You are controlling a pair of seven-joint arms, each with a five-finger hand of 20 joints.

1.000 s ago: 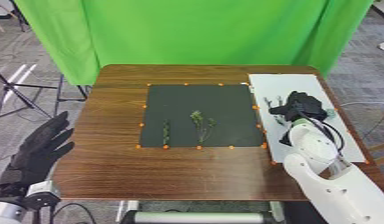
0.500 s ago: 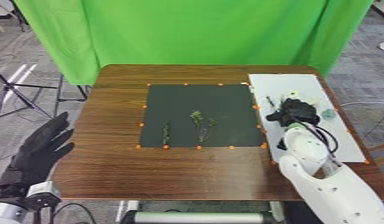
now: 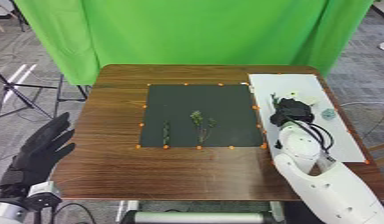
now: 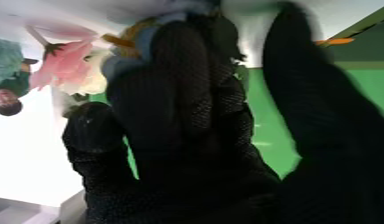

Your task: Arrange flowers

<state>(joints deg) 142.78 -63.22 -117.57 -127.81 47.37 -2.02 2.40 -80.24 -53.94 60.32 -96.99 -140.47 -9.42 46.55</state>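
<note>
- The brown table (image 3: 113, 150) hosts a flower arrangement judged to be in its early stages, with greenery laid out and blooms yet to join it.
- One dark mat (image 3: 202, 100), mid-table, bears the work so far: sprigs at six o'clock and between seven and eight from its centre.
- One white board (image 3: 279, 82), between two and three o'clock from the table's centre, holds the remaining supply.
- The robot's left hand (image 3: 28, 157), one of two, waits off the table's edge between eight and nine o'clock, released, fingers extended.
- The right hand (image 3: 293, 111) is over the board, around ten o'clock from its centre, fingers curled in and closing, with no grasp seen.
- At least three blooms lie by it: pink (image 4: 64, 62), cream (image 4: 91, 75) and blue-green (image 3: 329, 114), the last near two o'clock on the board. A yellow-orange item (image 4: 126, 44) near the fingertips cannot be identified.
- Sprigs on the mat appear to number three: one slim (image 3: 166, 134), plus a leafy pair (image 3: 198, 120) meeting at the stems.
</note>
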